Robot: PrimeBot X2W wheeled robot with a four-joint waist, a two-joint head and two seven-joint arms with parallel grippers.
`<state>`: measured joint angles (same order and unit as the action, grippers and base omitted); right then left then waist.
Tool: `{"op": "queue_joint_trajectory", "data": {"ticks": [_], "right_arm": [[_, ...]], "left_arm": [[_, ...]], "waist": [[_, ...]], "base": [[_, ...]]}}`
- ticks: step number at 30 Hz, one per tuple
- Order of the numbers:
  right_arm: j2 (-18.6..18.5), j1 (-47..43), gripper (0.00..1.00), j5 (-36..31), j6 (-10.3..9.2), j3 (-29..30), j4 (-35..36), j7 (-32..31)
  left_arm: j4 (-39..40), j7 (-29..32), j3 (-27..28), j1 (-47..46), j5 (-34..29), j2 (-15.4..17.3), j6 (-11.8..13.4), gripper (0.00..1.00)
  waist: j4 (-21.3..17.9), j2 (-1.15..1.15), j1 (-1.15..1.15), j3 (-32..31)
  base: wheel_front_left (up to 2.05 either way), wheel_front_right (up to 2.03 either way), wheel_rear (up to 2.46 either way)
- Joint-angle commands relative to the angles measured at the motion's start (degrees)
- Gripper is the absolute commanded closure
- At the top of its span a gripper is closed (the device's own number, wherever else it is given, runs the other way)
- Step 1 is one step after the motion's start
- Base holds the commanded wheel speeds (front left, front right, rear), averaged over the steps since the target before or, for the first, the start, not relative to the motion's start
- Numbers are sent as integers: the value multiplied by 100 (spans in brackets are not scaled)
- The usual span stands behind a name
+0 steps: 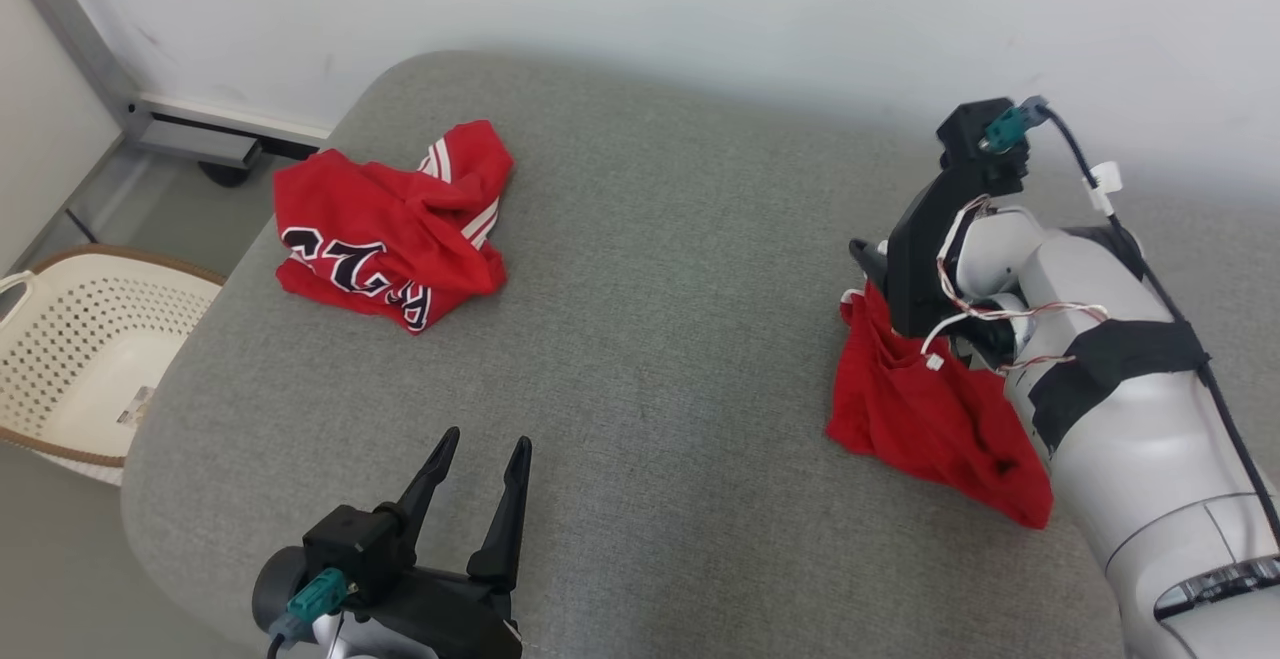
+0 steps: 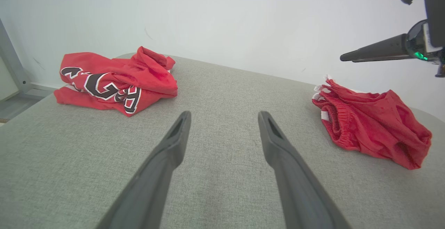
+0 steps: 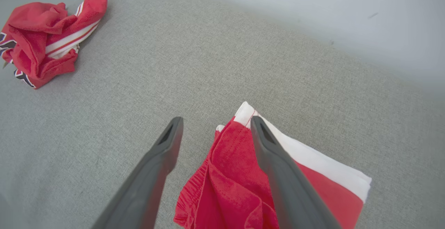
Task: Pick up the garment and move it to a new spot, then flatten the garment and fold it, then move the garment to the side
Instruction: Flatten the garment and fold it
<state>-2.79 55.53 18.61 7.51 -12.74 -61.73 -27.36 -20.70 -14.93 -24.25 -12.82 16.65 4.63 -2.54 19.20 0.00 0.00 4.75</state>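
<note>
The garment (image 1: 920, 419), a pair of red shorts with white trim, lies crumpled on the grey cushion (image 1: 660, 319) at the right. My right gripper (image 3: 215, 121) hovers just above its far end, open. The cloth (image 3: 236, 173) lies under and between the spread fingers, gripped by neither. In the left wrist view the shorts (image 2: 372, 124) lie bunched on the cushion, with one right finger (image 2: 379, 50) above them. My left gripper (image 1: 486, 439) stands open and empty near the front edge, pointing over bare cushion (image 2: 225, 114).
A second red garment, a jersey with black and white lettering (image 1: 390, 229), is bunched at the cushion's back left. A cream perforated basket (image 1: 80, 339) stands on the floor to the left. A white wall runs close behind the cushion.
</note>
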Motion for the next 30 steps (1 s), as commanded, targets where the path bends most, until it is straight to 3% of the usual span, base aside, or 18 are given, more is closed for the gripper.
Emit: {"op": "queue_joint_trajectory", "data": {"ticks": [1,9,16,17,18,19,20,21,30], "right_arm": [[-22,133,0,-48,-4,88,-84,175],[-162,283,0,-895,-4,844,-663,1150],[-335,-77,1,-1509,-4,1377,-916,1455],[-345,-144,19,-1595,-4,1437,-936,1482],[-337,-213,52,-1651,-4,1496,-956,1472],[-336,-272,63,-1733,-4,1549,-971,1464],[-337,-318,91,-1820,-4,1605,-974,1476],[-320,-371,100,-1898,-4,1655,-981,1467],[-90,-688,100,-2294,-4,1858,-1002,1347]], "left_arm": [[12,-41,28,-25,8,37,3,0],[60,-40,79,70,-19,77,37,0],[155,-41,111,177,-10,141,7,0],[156,-41,106,189,-10,149,3,0],[159,-41,104,198,-12,158,-1,0],[163,-41,100,200,-12,165,-1,0],[165,-41,97,195,-13,164,4,0],[169,-41,97,191,-12,165,7,0],[115,-41,27,125,-10,144,-21,0]], "waist": [[-87,0,0,-45],[-335,0,0,-149],[-514,0,0,-161],[-530,0,0,-167],[-550,0,0,-171],[-566,0,0,-171],[-583,0,0,-170],[-599,0,0,-168],[-592,0,0,-157]], "base": [[0,0,0],[0,0,0],[0,0,0],[0,0,0],[0,0,0],[0,0,0],[0,0,0],[0,0,0],[0,0,0]]}}
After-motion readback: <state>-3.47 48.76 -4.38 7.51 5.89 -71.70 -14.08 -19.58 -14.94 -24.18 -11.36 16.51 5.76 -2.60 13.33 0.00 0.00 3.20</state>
